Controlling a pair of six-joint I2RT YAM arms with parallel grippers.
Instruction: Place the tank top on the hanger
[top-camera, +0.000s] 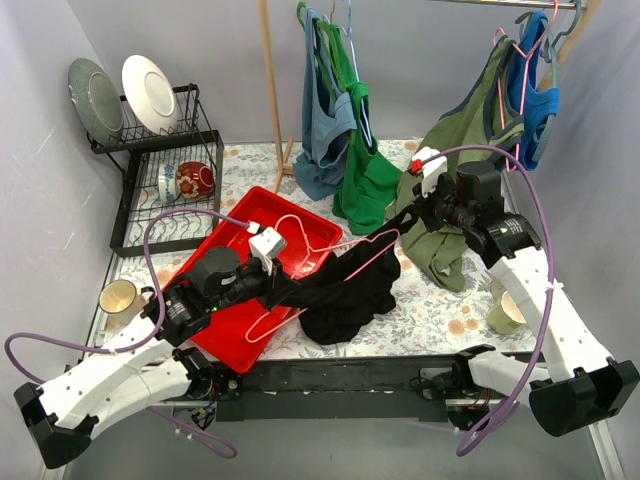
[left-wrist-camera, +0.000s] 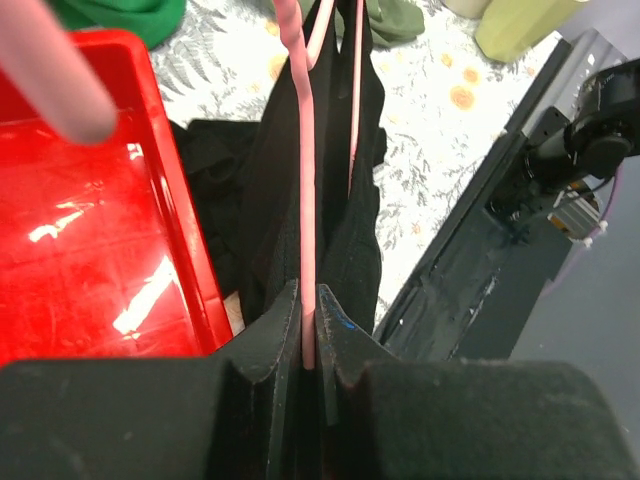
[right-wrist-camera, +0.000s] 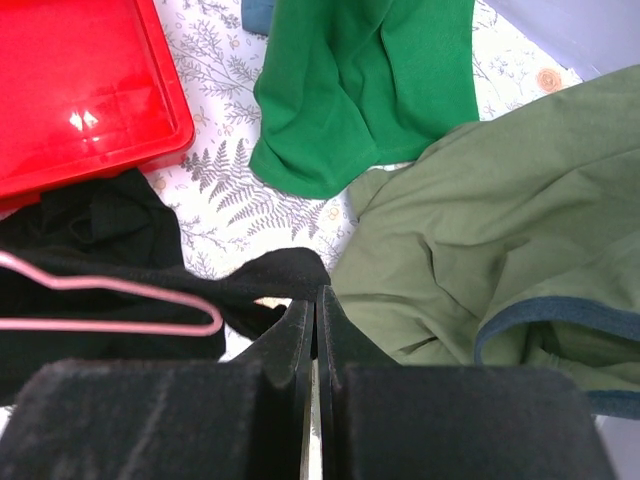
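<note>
The black tank top (top-camera: 345, 295) lies bunched on the table to the right of the red tray, with one strap lifted up and to the right. The pink wire hanger (top-camera: 352, 243) runs through it, with its hook over the tray. My left gripper (top-camera: 272, 283) is shut on the hanger's wire; the left wrist view shows the wire (left-wrist-camera: 306, 200) pinched between the jaws, with black cloth (left-wrist-camera: 270, 180) draped round it. My right gripper (top-camera: 408, 228) is shut on the black strap (right-wrist-camera: 285, 272), near the hanger's end (right-wrist-camera: 110, 326).
The red tray (top-camera: 300, 215) sits centre-left. An olive green top (top-camera: 440, 240) and a bright green top (top-camera: 365, 180) hang down to the table behind. A dish rack (top-camera: 165, 170) stands at the back left. There are mugs at the left (top-camera: 120, 297) and the right (top-camera: 505, 315).
</note>
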